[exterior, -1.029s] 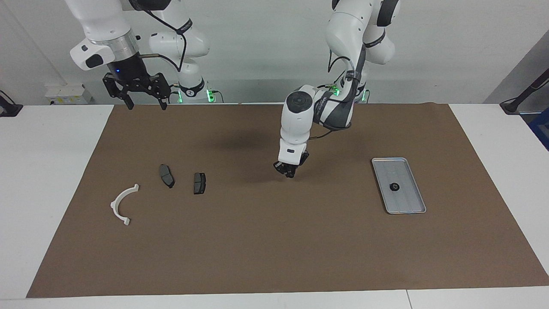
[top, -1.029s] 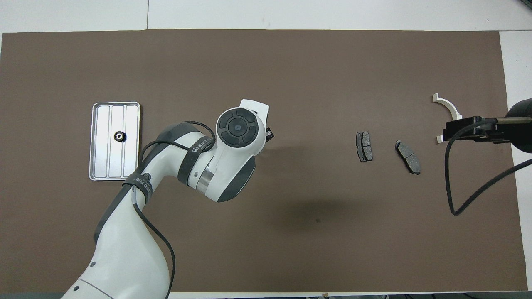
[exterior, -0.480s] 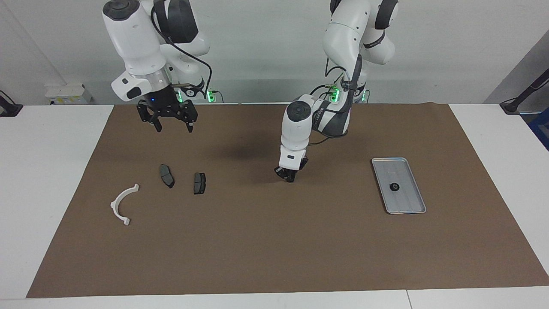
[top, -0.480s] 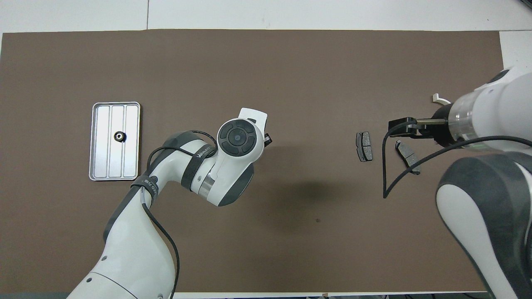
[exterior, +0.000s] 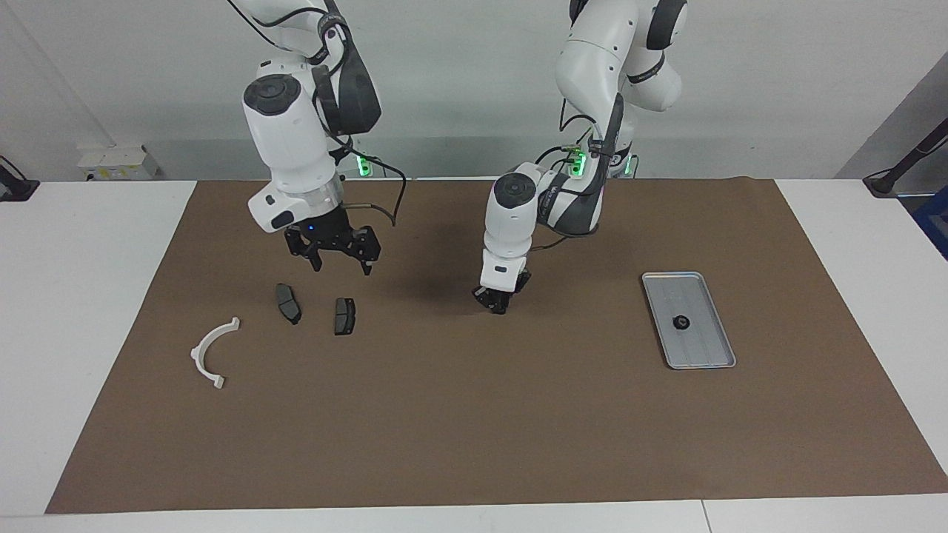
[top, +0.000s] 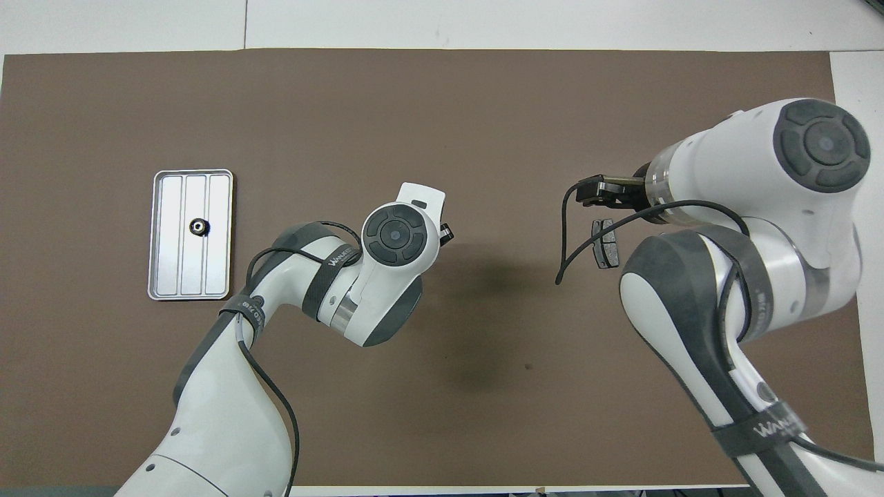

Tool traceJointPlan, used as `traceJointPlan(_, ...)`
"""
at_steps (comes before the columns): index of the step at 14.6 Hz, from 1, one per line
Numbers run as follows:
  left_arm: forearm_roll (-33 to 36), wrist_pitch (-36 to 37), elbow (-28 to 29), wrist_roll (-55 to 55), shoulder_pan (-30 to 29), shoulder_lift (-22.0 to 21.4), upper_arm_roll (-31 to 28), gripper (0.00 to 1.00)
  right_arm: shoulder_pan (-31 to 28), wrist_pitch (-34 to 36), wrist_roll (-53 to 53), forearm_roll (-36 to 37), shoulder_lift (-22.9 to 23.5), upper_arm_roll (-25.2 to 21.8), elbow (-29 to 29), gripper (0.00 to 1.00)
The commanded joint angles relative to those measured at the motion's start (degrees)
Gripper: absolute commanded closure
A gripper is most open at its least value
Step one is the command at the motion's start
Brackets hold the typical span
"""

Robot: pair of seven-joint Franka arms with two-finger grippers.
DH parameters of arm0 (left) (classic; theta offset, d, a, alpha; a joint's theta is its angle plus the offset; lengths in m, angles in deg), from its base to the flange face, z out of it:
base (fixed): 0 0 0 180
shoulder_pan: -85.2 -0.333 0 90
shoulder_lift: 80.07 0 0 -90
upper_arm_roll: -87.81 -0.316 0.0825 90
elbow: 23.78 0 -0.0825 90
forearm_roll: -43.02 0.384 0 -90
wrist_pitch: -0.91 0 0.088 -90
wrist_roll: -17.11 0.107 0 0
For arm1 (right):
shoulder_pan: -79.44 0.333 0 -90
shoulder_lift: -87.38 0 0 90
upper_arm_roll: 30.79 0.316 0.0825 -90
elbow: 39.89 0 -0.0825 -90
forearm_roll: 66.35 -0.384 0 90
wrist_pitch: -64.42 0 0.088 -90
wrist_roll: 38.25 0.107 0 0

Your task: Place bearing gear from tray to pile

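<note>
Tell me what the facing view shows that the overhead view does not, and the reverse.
Only the facing view shows the white bracket and the second dark plate. Only the overhead view shows the tray's lengthwise ridges clearly. Both show the bearing gear lying in the tray, one dark plate, and the left gripper low over the brown mat.

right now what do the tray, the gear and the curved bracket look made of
Tray: likely metal, with a silver-grey sheen, raised rim and pressed ridges. Gear: dark and small, possibly blackened steel or plastic; it is too small to tell. Bracket: probably plastic, being matte white and thin.
</note>
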Motion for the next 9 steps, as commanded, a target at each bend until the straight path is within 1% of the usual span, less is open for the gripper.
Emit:
traceJointPlan(1, 1.0, 9.6, -2.5, 7.6, -2.9, -6.3, -1.0, 0.02, 1.5, -4.0, 2.4, -0.9, 3.2, -0.3, -0.3, 0.00)
traceJointPlan(2, 0.4, 15.1, -4.2, 13.0, -6.7, -9.2, -0.8, 0.02, 2.7, -6.0, 4.2, -0.4, 4.8, -0.3, -0.5, 0.00)
traceJointPlan(3, 0.3, 18.7, -6.0, 17.7, -9.2, -11.6, -1.0, 0.02, 3.9, -7.2, 6.4, -0.2, 6.0, -0.3, -0.8, 0.00)
traceJointPlan(4, 0.3, 21.3, -7.0, 22.2, -12.5, -13.2, -1.1, 0.02, 4.8, -7.9, 8.8, -0.2, 7.1, -0.3, -1.4, 0.00)
traceJointPlan(5, 0.3, 23.0, -7.6, 27.8, -16.7, -13.8, -1.1, 0.02, 6.8, -8.1, 12.3, -0.1, 8.7, -0.3, -3.2, 0.00)
traceJointPlan(7, 0.3, 24.3, -7.5, 38.8, -24.0, -14.1, -1.1, 0.03, 11.1, -7.7, 22.1, 0.6, 12.9, -0.5, -8.1, 0.00)
traceJointPlan(9, 0.2, 22.6, -5.1, 48.9, -30.5, -15.0, -1.0, 0.07, 14.2, -5.5, 30.4, 5.5, 15.9, -0.4, -12.0, 0.00)
